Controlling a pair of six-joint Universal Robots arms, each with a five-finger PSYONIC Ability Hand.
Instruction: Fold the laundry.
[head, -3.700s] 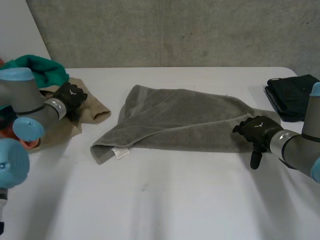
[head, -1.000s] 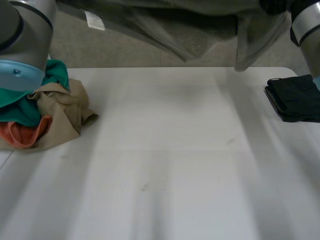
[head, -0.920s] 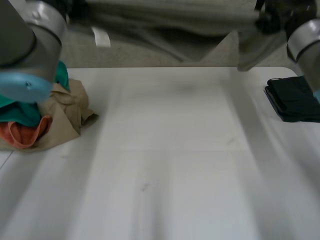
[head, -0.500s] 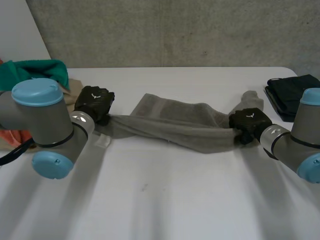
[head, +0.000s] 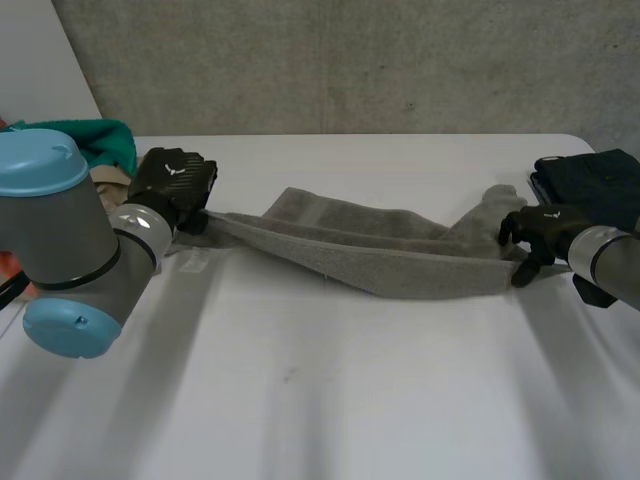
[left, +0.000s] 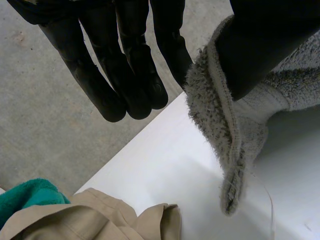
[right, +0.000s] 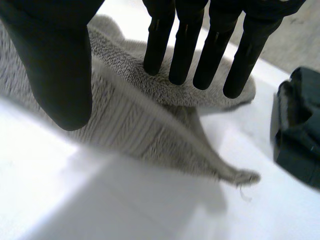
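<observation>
"Left wrist view: my left hand (left: 125, 65) has one end of the grey towel (left: 235, 150) nipped between its thumb and the nearest straight finger, and the other fingers hang loose beside it. Do you read it the same?"

"I do. Below your fingertips I see the white table (left: 165, 165), and beyond a bare patch of it a beige garment (left: 100, 220) with a teal cloth (left: 25, 197) against it. And your right?"

"Right wrist view: my right hand (right: 185, 45) grips nothing. Its fingers are straight and spread, the thumb is held apart, and the tips are just over the towel's other end, which lies bunched on the table. I cannot tell whether the tips touch it. A dark folded stack (right: 300, 125) sits near that end, apart from it."

"In the head view the towel lies as a long, rumpled band across the table between your two hands."
</observation>
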